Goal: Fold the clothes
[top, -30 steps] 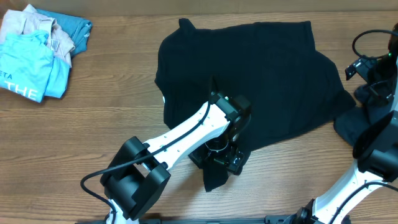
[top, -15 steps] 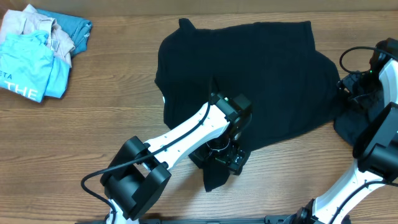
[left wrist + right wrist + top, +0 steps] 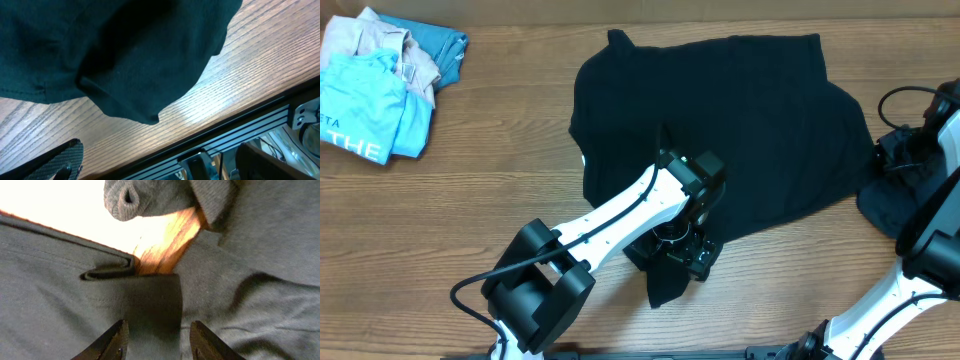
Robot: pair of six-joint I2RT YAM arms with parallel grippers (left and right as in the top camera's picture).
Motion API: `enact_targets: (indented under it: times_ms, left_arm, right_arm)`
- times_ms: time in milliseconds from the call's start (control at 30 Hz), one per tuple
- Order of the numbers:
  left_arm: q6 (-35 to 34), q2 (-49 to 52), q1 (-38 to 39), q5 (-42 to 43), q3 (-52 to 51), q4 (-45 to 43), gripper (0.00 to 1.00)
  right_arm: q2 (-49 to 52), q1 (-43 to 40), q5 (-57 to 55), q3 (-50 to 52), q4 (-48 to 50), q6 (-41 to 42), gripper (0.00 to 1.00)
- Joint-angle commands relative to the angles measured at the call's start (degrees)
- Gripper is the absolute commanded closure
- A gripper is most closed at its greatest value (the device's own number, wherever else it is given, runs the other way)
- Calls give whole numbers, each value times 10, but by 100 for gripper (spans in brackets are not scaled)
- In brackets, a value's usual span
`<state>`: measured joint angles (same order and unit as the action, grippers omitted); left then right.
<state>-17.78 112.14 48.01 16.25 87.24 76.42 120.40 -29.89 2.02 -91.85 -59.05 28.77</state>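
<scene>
A black shirt (image 3: 720, 130) lies spread on the wooden table (image 3: 500, 190). My left gripper (image 3: 675, 250) hovers over its near hem. In the left wrist view the left gripper (image 3: 160, 167) is open wide, with dark cloth (image 3: 115, 55) ahead and nothing between its fingers (image 3: 65, 160). My right gripper (image 3: 908, 162) is at the near corner of the shirt's bottom hem (image 3: 885, 205). In the right wrist view the right gripper (image 3: 162, 340) has its fingers (image 3: 117, 340) apart, straddling a folded hem corner (image 3: 145, 297) that lies between them, not visibly pinched.
A pile of light blue, teal and beige clothes (image 3: 380, 70) sits at the far left corner. The table's front edge and a metal rail (image 3: 240, 135) run just below the left gripper. A rolled bit of cloth (image 3: 145, 197) lies beyond the right gripper.
My right gripper has come down toward the near side onto the corner of the bottom hem and its jaws have narrowed. The left arm and the shirt body have not moved.
</scene>
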Motion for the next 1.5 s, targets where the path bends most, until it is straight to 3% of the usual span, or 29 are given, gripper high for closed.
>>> enact_targets:
  times_ms: [0, 133, 467, 767, 1033, 1167, 1333, 1467]
  left_arm:
    - [11, -1, -1, -2, -7, -2, 0]
    - [11, -1, -1, -1, -7, -1, 0]
    - [11, -1, -1, -2, -7, 2, 0]
    - [-15, -1, -1, 15, -40, 30, 0]
    - [-15, -1, -1, 24, -106, -97, 0]
    - [-37, -1, -5, 22, -131, -106, 0]
    - [-36, -1, -9, 78, -162, -124, 0]
    - [-8, 1, -22, 109, -168, -137, 14]
  right_arm:
    - [-6, 3, 9, 37, 27, 13, 56]
    - [-6, 3, 11, 45, 44, 13, 59]
    - [-6, 3, 11, -2, 36, 16, 96]
    - [-7, 3, 13, -6, 52, 28, 96]
    - [-7, 3, 33, -6, 63, 28, 96]
    - [-7, 3, 43, -6, 64, 28, 96]
    - [-7, 3, 52, -9, 61, 28, 96]
    - [-17, 3, 58, -9, 59, 28, 96]
